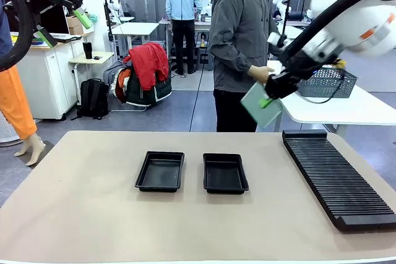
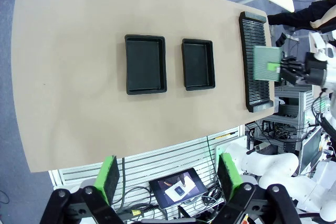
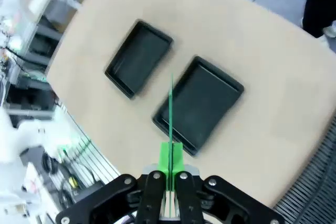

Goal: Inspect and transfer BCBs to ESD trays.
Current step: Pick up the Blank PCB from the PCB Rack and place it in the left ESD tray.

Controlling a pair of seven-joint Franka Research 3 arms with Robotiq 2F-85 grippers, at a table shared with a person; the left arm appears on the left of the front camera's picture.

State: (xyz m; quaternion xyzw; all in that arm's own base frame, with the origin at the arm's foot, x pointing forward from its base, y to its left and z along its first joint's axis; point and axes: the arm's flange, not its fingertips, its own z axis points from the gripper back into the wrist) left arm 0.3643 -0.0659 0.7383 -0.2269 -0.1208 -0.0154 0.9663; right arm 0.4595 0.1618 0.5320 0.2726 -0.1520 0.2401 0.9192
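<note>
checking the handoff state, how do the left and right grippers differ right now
The left gripper has its fingers spread wide; the right gripper has its fingers shut. The left gripper holds nothing; the right gripper pinches a green BCB by one edge. Both hang high above the table.

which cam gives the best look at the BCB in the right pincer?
Left wrist view: the BCB shows its green face almost square-on, small but whole. The front view shows it tilted, its pale side toward the camera, pinched in the right pincer. The right wrist view sees it edge-on, as a thin green line.
</note>
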